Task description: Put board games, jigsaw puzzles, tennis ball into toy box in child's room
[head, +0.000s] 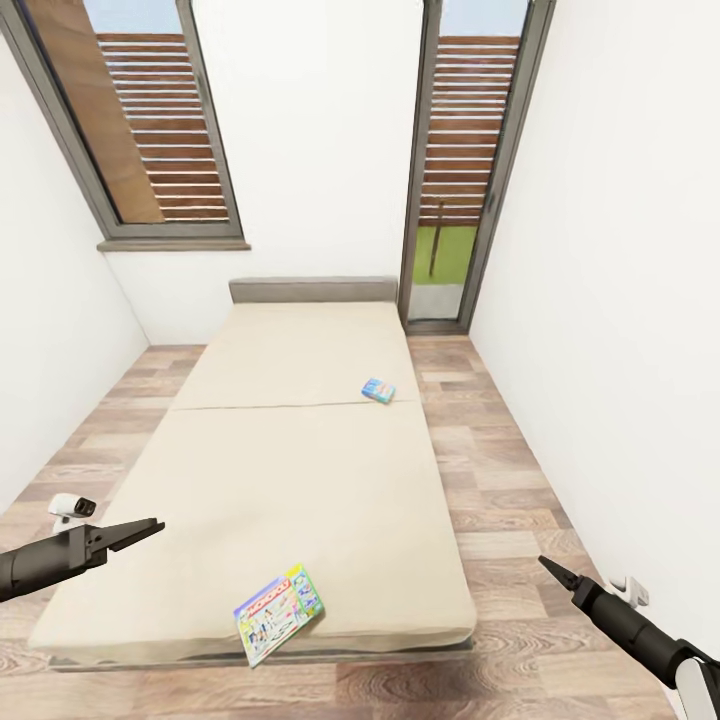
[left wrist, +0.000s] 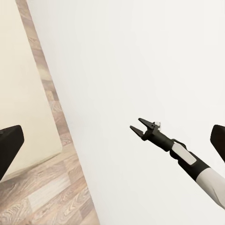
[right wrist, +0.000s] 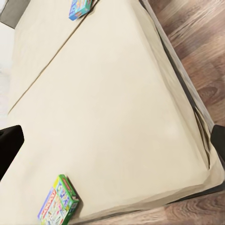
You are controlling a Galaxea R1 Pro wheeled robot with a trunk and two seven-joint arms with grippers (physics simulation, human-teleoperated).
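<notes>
Both arms run off the head view's lower corners, the left gripper (head: pixel 140 530) and right gripper (head: pixel 552 570) poking in with their fingers parted. The near board game (head: pixel 279 613) shows a red title strip, its smaller print too blurred to read. The far blue board game (head: pixel 378 390) is too small to read, and the right wrist view crops it (right wrist: pixel 79 8) at the edge. The bed (head: pixel 300 470) hides the floor beneath it.
</notes>
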